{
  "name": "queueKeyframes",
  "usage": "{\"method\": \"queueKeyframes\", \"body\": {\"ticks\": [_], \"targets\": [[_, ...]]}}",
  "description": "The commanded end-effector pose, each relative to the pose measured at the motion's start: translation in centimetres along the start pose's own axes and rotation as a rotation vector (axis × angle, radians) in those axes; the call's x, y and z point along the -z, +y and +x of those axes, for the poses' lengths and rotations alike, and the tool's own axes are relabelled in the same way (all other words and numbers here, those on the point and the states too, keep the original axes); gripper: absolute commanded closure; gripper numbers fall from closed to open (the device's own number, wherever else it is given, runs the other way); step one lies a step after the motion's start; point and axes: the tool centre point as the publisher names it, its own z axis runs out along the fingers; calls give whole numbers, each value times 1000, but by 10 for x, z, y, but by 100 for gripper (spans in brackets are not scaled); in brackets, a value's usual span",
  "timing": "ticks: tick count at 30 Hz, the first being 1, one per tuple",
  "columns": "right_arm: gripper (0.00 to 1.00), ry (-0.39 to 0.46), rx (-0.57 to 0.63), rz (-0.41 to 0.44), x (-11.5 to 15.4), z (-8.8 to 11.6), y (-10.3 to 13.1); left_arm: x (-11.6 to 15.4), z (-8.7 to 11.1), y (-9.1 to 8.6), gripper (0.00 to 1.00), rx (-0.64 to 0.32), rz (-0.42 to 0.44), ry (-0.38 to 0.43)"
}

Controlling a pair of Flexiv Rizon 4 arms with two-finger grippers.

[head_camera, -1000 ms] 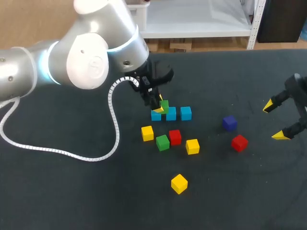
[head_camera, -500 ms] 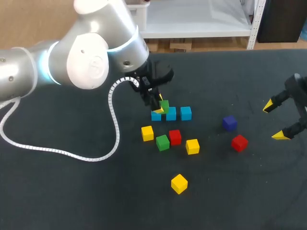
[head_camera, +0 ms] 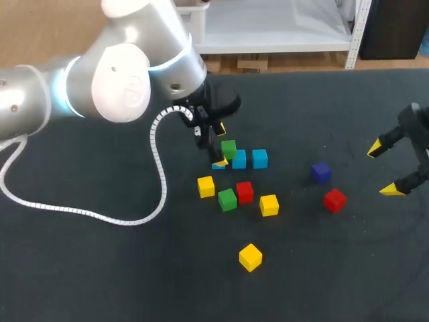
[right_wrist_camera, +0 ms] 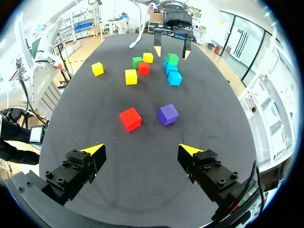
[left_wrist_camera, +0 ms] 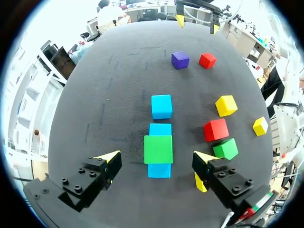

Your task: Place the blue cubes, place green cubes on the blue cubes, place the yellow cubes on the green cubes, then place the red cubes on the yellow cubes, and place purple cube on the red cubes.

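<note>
left wrist view | green cube atop blue cubes | red cube beside, apart

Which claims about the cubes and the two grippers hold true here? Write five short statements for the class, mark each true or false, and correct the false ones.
1. A green cube rests on top of blue cubes. True.
2. The left gripper is shut on that green cube. False: its fingers stand open, one on each side, clear of the cube.
3. The purple cube sits on a red cube. False: both lie on the table, side by side and apart.
4. The right gripper is open and holds nothing. True.
5. The yellow cubes all lie on the table, none stacked. True.
</note>
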Motion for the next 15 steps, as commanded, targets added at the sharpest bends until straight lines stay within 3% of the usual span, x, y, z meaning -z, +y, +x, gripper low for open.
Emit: {"method": "queueKeyframes", "body": {"ticks": [1,15], "targets": [[0,-2,1,0,-1,0,0,16,6,-6,0,-7,2,-15],[0,-2,1,0,-1,0,0,86,47,-55,0,-18,8,-87]]}}
